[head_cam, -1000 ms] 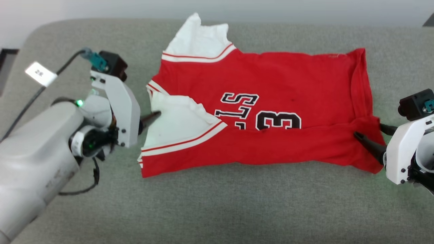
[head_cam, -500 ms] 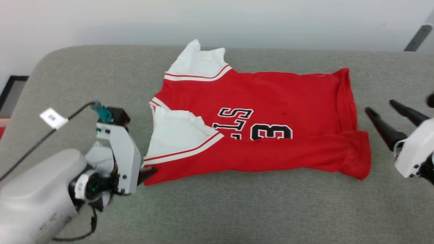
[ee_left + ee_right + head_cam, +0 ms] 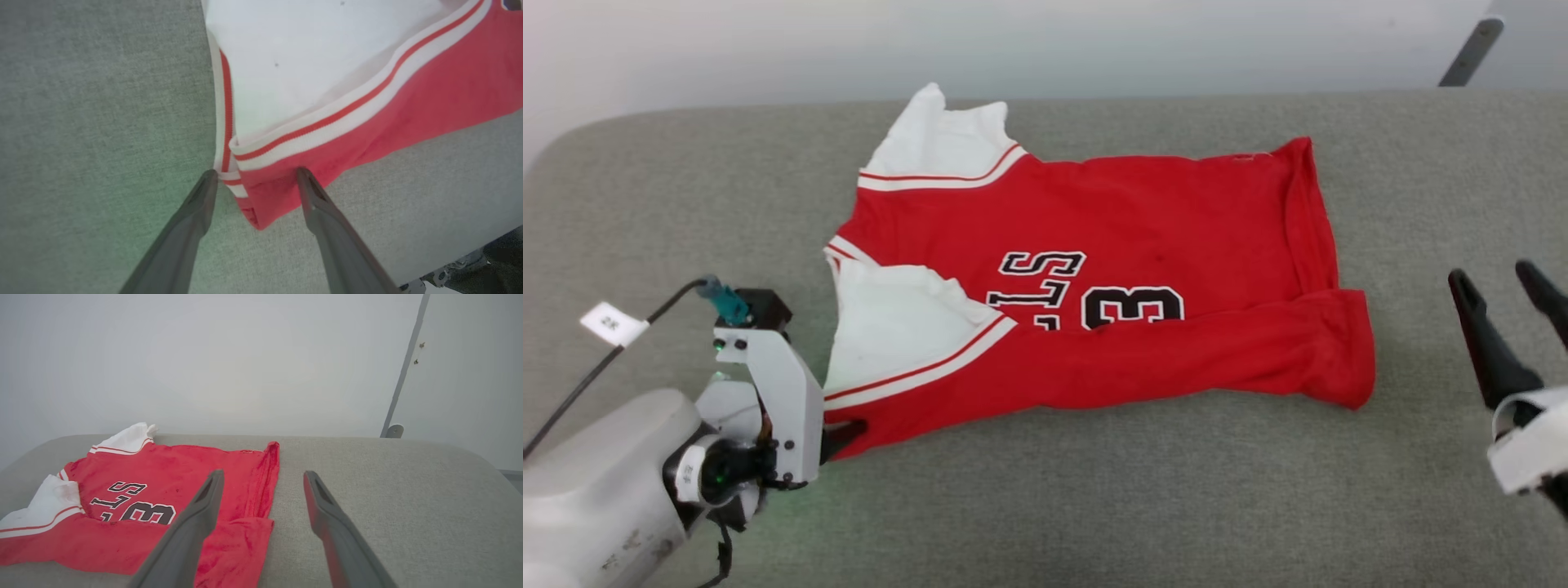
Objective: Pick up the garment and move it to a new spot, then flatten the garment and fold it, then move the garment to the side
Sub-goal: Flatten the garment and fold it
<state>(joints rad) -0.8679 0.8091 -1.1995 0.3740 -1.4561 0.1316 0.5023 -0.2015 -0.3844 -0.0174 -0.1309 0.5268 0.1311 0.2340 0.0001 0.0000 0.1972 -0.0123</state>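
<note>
The red garment (image 3: 1135,245) lies partly folded on the grey bench (image 3: 1094,506), its near-left corner between the left jaws, which are spread, with the left arm (image 3: 776,400) low, while the right arm (image 3: 1531,441) holds the right jaws spread, empty and clear of the garment's right edge.

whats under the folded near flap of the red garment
The flap of the garment overlies its own red front, hiding the bottoms of the lettering. Anything further beneath is covered.
</note>
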